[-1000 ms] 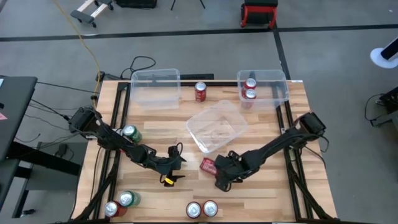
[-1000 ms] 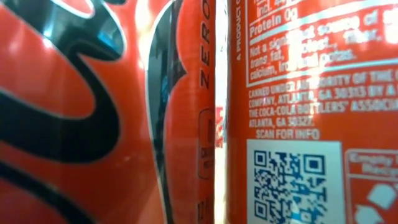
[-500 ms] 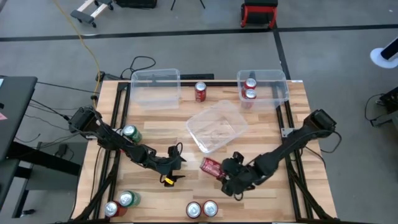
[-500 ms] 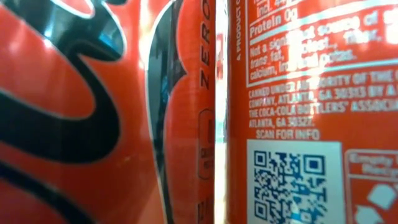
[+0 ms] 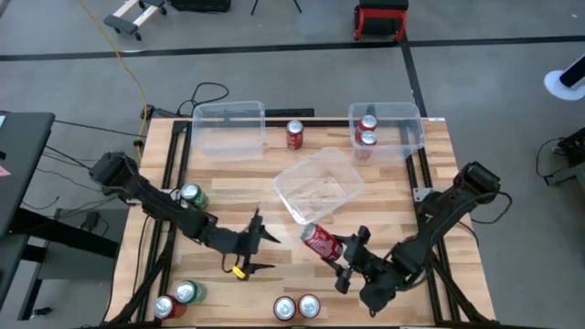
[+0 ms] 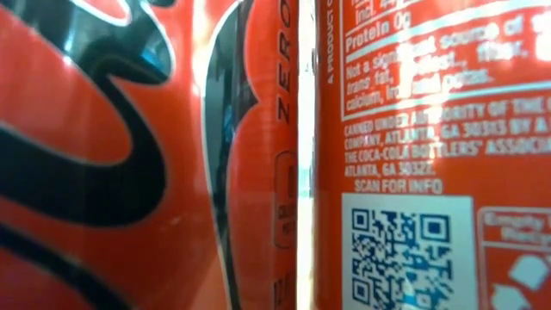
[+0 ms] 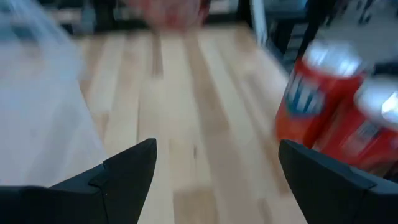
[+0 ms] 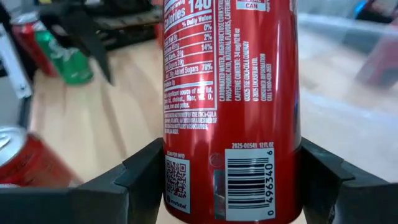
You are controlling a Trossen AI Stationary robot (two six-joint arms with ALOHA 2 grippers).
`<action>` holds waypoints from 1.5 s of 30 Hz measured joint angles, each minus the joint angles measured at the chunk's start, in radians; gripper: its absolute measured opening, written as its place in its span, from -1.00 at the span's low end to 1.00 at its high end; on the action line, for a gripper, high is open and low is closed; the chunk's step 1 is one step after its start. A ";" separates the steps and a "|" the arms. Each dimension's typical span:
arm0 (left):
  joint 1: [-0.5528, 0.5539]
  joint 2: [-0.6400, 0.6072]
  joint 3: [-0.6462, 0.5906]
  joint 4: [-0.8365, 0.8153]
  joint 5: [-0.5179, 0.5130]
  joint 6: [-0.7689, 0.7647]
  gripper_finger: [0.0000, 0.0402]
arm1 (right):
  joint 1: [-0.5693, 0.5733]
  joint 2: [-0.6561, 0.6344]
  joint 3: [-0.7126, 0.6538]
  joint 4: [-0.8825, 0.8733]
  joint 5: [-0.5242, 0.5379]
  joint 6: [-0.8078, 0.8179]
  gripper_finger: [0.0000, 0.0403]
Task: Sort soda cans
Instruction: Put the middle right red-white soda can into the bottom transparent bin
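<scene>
Two red cans (image 5: pixel 296 308) stand upright at the table's near edge, 6 o'clock, blocking the low view with red label. At 7 o'clock, near-left corner, a green can (image 5: pixel 186 292) touches a red can (image 5: pixel 164 307). Right gripper (image 5: pixel 344 260), around 5 o'clock, is clamped on the held red can (image 5: pixel 321 241); in the right wrist view the can (image 8: pixel 230 106) sits between both fingers, gripped across the body with the barcode facing out. It looks lifted and tilted, clear of the wood. Left gripper (image 5: pixel 253 245) hovers just left of centre at about 7 o'clock, fingers spread and holding nothing; the left wrist view shows bare wood between them. Another green can (image 5: pixel 192 196) stands at 9 o'clock by the left arm. A tilted clear bin (image 5: pixel 319 185) lies at centre, nothing in it. Far side: lone red can (image 5: pixel 294 134) at 12 o'clock between the far-left bin (image 5: pixel 228 129), nothing inside, and the far-right bin (image 5: pixel 409 128) at 1 o'clock holding two red cans (image 5: pixel 367 130). Count: seven red, two green, three bins. Handling, judged: thin rigid aluminium, smooth and slippery, dents if squeezed hard; weight unknown, full or not. Best gripped mid-body across the diameter.
</scene>
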 joint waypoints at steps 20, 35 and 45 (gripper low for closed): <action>0.169 -0.180 0.140 0.062 0.052 0.240 0.73 | -0.112 0.012 0.000 0.288 0.269 -0.454 0.41; 0.315 -0.133 0.139 0.165 0.239 0.150 0.89 | -0.205 0.012 0.000 0.787 0.112 -0.958 0.41; 0.318 -0.069 0.139 0.259 0.266 0.178 0.83 | -0.253 0.012 0.000 0.813 -0.028 -0.979 0.41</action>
